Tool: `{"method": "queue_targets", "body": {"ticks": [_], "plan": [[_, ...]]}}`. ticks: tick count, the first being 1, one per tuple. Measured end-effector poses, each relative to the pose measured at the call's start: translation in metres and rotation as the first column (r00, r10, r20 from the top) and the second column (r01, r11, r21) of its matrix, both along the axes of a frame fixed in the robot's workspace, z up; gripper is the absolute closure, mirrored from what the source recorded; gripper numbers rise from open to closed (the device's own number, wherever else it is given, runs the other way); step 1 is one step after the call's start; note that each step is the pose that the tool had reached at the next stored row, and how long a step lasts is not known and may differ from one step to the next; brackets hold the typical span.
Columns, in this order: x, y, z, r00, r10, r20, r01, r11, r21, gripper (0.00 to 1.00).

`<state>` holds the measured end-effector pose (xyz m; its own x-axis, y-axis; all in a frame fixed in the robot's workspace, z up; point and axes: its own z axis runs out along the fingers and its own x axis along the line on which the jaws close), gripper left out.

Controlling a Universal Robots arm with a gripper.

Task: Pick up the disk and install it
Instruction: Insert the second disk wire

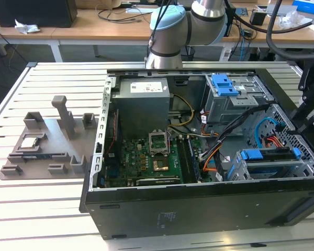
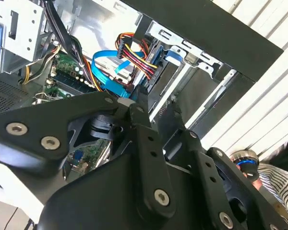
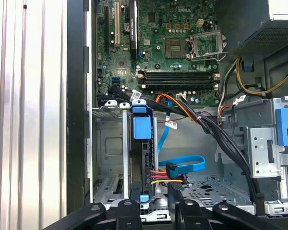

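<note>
Blue-bracketed disk (image 3: pixel 141 158) sits slotted in its bay, seemingly just beyond the jaws.

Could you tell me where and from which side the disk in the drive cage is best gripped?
By the blue carrier along its exposed edge, probably coming straight in through the case's open side. The disk stands on edge in the cage, whose metal walls cover its flat faces, and cables plug into one end.

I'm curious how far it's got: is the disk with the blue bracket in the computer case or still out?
In. The disk stands edge-up in its metal bay inside the case, blue bracket showing, cables plugged beside it.
</note>
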<state>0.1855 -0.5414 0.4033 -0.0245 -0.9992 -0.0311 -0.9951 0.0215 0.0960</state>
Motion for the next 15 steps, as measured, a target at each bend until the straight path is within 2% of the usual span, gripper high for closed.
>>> {"method": "queue_targets", "body": {"ticks": [1,3,4,6,11,15], "plan": [[-0.001,0.0043,-0.0012,1.0000,0.000,-0.0001,0.000,1.0000,-0.0031,0.64],[-0.003,0.0095,-0.0045,1.0000,0.000,-0.0001,0.000,1.0000,-0.0060,0.64],[-0.007,0.0111,-0.0109,1.0000,0.000,-0.0001,0.000,1.0000,-0.0063,0.64],[-0.012,0.0116,-0.0183,1.0000,0.000,0.0000,0.000,1.0000,-0.0064,0.64],[-0.013,0.0137,-0.0273,1.0000,0.000,-0.0004,0.000,1.0000,-0.0062,0.64],[-0.012,0.0147,-0.0288,1.0000,0.000,-0.0004,0.000,1.0000,-0.0064,0.64]]}}
